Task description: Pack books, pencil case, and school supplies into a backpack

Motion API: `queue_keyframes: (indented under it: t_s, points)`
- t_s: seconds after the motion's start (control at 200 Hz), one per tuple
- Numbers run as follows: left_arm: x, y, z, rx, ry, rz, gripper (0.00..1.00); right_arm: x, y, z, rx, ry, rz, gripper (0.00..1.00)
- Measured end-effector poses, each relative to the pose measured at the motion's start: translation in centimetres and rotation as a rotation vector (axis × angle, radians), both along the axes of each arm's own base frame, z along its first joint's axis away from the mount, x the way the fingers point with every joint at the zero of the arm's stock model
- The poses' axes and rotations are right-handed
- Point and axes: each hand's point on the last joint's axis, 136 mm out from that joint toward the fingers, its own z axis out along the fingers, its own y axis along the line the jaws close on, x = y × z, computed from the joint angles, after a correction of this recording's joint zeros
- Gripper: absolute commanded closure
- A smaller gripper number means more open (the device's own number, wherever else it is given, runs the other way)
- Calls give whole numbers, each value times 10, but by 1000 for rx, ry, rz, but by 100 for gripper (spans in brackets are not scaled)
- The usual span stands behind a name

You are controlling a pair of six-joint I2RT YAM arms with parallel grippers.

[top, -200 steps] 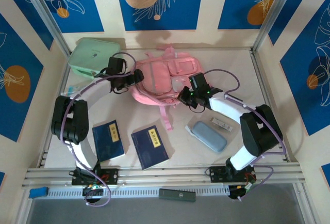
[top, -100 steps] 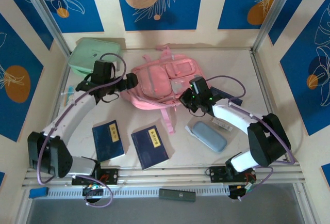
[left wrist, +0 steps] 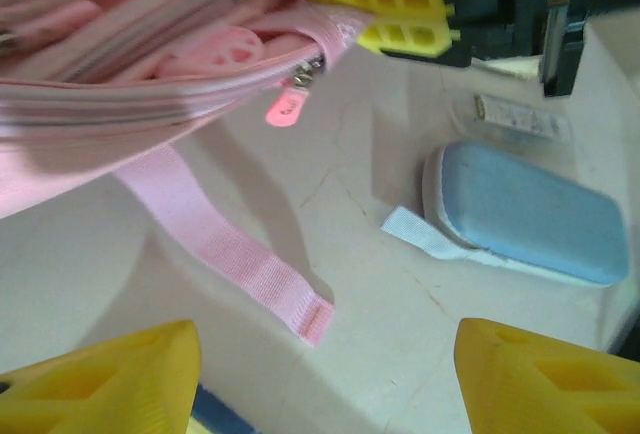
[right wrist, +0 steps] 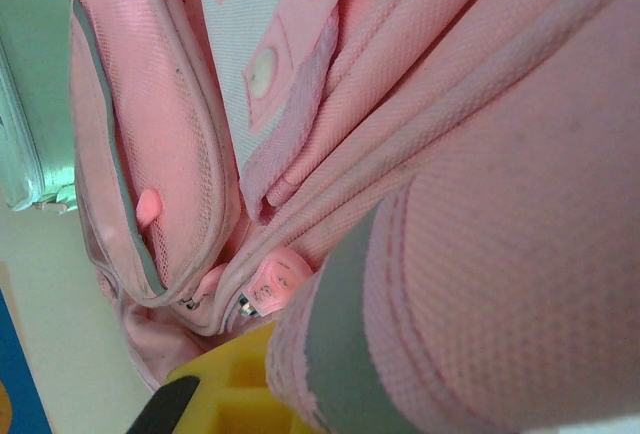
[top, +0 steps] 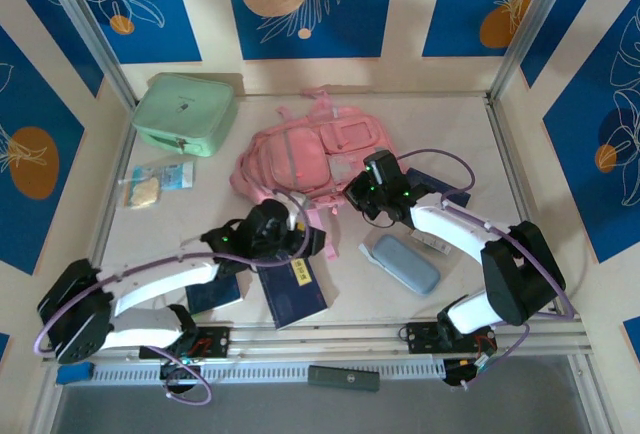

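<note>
From above you have a pink fabric backpack (top: pixel 300 154) lying flat in the middle of the tabletop (top: pixel 470 134), with a mint-green boxy case (top: pixel 185 114) to its far left. Two navy-blue hardcover books (top: pixel 300 296) with yellow label strips lie near the front edge, both partly under your left arm. A grey-blue oblong pencil case (top: pixel 405 264) lies to their right, with a whitish bar-shaped school supply (top: pixel 432 243) just beside it. Your left end effector (top: pixel 318 245) hovers between the backpack and the nearer book, and your right end effector (top: pixel 352 194) sits at the backpack's near-right edge. In the left wrist view, the left end effector (left wrist: pixel 325 354) is open, its yellow fingertips wide apart with nothing between them. Beyond them a pink webbing strap (left wrist: pixel 230 244) lies on the tabletop, the pencil case (left wrist: pixel 525 209) is to the right, and the backpack's zipped edge above meets the right end effector (left wrist: pixel 395 14). In the right wrist view, the right end effector is closed, pinching backpack (right wrist: pixel 480 154) fabric that folds across its yellow finger (right wrist: pixel 240 389).
</note>
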Motion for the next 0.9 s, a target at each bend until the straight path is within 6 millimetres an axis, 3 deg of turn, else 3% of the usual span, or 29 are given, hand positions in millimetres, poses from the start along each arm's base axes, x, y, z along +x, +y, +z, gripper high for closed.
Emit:
queue_keyframes:
  t_s: [0.25,0.51,0.635,0.825,0.9]
  points:
    - [16,-35,-41,128,-137,-51,41,0,1,1,8,0,-3,100]
    - [54,-45,-44,168,-258,80,46,-1,3,1,10,1,1,100]
    - [72,-47,-41,193,-292,160,56,1,3,2,12,-5,-9,100]
    - [82,-47,-46,219,-308,201,74,5,0,3,11,-19,-26,100]
    - [84,-46,-46,227,-312,206,86,4,-2,2,12,-19,-27,100]
